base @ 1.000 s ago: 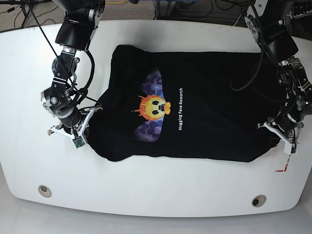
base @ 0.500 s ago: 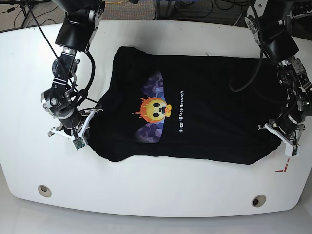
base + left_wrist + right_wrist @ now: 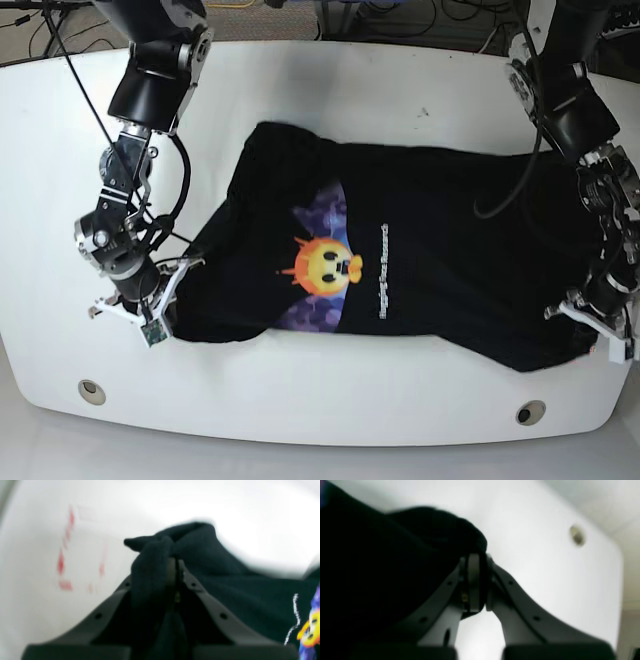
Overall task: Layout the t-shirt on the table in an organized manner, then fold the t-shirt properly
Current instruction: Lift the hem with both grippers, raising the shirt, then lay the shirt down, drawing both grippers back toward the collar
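The black t-shirt (image 3: 430, 250) lies stretched across the white table (image 3: 300, 390), its orange-and-purple print (image 3: 325, 262) facing up. My left gripper (image 3: 590, 335) is at the shirt's right front corner, shut on a bunch of black cloth (image 3: 160, 555). At the shirt's left front corner my right gripper (image 3: 160, 310) is shut on the black fabric (image 3: 432, 530). Both pinched corners sit near the table's front edge. In the left wrist view the print (image 3: 310, 627) shows at the far right.
Two round grommet holes (image 3: 91, 390) (image 3: 531, 412) sit along the front edge; one grommet (image 3: 576, 535) shows in the right wrist view. Red tape marks (image 3: 66, 555) lie on the table just past the left gripper. Cables and floor lie behind the table's back edge.
Both grippers have pulled the shirt toward the table's front edge, still holding its corners. The whole shirt and its print have shifted forward and slightly right.
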`<action>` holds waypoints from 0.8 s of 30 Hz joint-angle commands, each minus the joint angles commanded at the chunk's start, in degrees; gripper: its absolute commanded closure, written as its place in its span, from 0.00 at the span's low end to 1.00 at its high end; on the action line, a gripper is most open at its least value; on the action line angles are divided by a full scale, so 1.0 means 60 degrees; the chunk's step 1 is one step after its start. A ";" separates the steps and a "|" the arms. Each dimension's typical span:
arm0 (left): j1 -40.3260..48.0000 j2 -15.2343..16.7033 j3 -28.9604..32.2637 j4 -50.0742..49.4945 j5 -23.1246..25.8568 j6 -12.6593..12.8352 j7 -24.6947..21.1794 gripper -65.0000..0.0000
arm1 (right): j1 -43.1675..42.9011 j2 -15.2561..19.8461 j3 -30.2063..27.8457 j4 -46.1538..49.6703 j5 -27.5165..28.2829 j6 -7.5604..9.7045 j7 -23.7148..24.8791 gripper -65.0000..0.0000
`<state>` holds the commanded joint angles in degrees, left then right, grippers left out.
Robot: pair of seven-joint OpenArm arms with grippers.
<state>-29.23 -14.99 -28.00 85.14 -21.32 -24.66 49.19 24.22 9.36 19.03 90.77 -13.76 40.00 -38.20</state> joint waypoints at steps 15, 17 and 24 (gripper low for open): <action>-0.3985 -0.0513 0.0484 0.1377 -0.0015 0.0293 0.1582 1.00 | 0.4264 0.1363 -0.2212 0.0615 0.0000 0.0000 -0.2110 1.00; -0.4425 -0.0513 0.0615 0.1626 0.0015 0.0293 0.1729 1.00 | 0.4894 0.1568 -0.2564 0.0791 0.0000 0.0000 -0.2462 1.00; -0.5524 -0.0821 0.1333 0.1993 -0.0059 0.0293 0.1802 1.00 | 0.6242 0.1934 -0.3194 0.1949 0.0059 0.0000 -0.3648 1.00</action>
<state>-62.37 -19.91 -20.00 97.10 -21.67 -22.90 60.00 61.67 20.97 -0.13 102.46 -13.41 40.00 -60.09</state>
